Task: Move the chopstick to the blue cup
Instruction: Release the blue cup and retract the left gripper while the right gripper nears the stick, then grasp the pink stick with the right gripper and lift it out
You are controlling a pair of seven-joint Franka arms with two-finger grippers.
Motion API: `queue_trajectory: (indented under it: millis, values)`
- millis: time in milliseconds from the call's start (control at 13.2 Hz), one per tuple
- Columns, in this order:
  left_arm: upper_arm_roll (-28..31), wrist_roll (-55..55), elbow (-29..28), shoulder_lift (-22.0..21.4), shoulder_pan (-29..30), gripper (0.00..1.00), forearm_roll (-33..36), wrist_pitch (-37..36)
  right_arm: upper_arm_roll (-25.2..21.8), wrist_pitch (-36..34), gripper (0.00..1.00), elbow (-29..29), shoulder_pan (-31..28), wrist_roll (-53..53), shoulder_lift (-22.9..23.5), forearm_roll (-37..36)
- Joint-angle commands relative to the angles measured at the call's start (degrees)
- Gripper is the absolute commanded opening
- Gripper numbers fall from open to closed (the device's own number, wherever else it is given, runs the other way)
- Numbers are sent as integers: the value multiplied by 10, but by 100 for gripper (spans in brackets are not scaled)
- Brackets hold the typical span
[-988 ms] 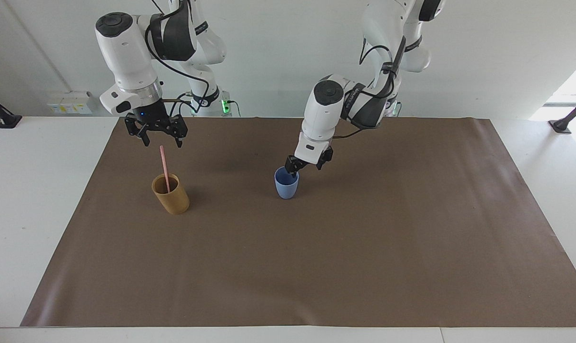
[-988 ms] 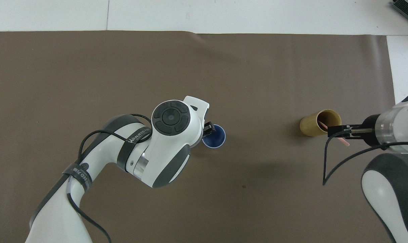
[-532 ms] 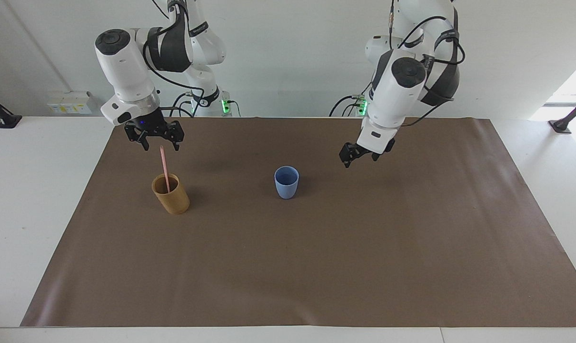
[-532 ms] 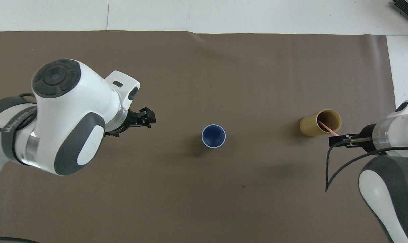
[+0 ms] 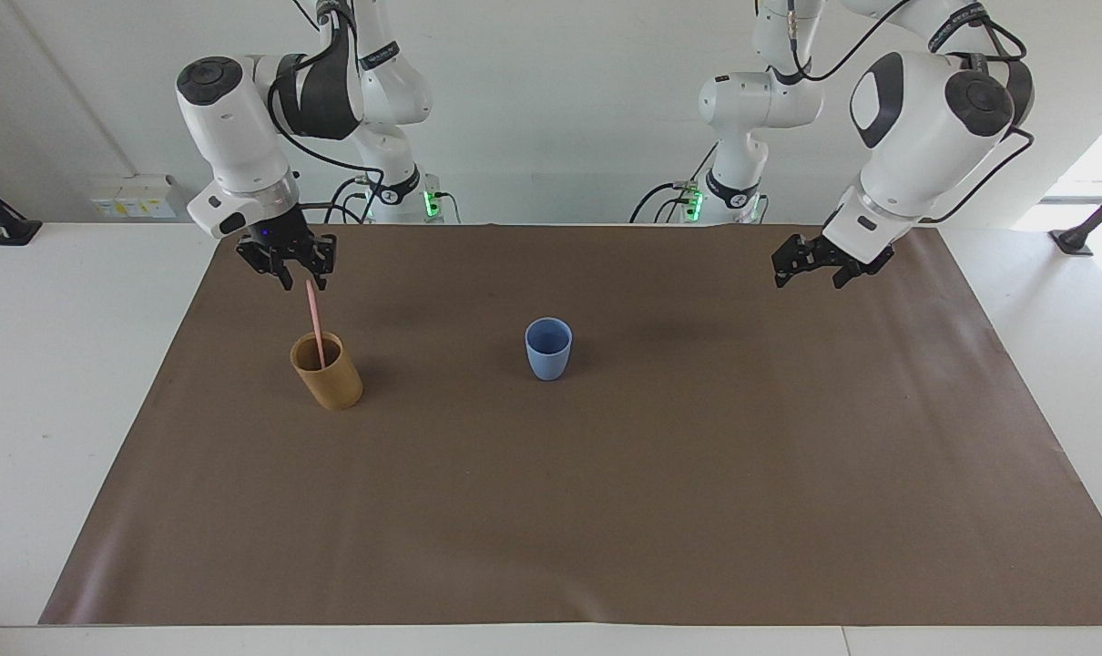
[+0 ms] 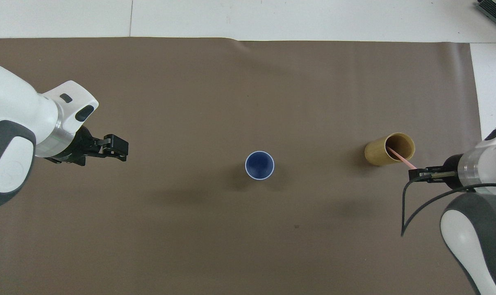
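Tabletop (image 5: 59,383), white, carries everything. Clock directions are read on the overhead view, with 12 o'clock pointing away from the robots and the blue cup as the dial's centre.

1. Brown mat (image 5: 606,510). It covers most of the tabletop, and both cups stand on it.
2. Left arm (image 5: 915,128). It is raised over the mat toward its own end of the tabletop. Left pincer (image 5: 808,278) hangs in the air at about 9 o'clock from the centre, well apart from both cups. Its jaws are spread and it carries nothing.
3. Right arm (image 5: 241,118). It reaches down over the tan cup's end of the mat. Right pincer (image 5: 301,276) sits at the upper tip of the chopstick. It is not yet pinching the stick, merely closing around it.
4. Tan cup (image 5: 329,383). This taller cylinder stands at about 3 o'clock from the centre, well apart from it.
5. Blue cup (image 5: 548,351). It stands upright mid-mat, with nothing visible inside it.
6. Chopstick (image 5: 314,314). Pale pink, it stands in the tan cup with its lower end inside, near upright, leaning slightly toward 4 o'clock.
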Motion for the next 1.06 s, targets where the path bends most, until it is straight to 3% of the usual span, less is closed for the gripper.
queue_trajectory:
  millis: [0, 152, 456, 760, 988]
  values:
    - [-8, 39, 70, 5, 31, 100, 40, -74, 3, 9, 14, -14, -7, -7, -14, 6]
    - [-8, 57, 117, 18, 32, 100, 59, -104, 3, 9, 0, -6, -5, 0, -12, 7]
    - [-8, 55, 112, 12, 33, 100, 56, -99, 4, -19, 0, 28, -2, 6, -11, 7]
    - [-8, 54, 113, 13, 32, 100, 53, -97, 8, -107, 0, 107, 4, 36, -5, 9]
    - [-5, 57, 124, 6, 32, 100, 53, -102, 10, -166, 0, 182, 42, 85, 5, 9]
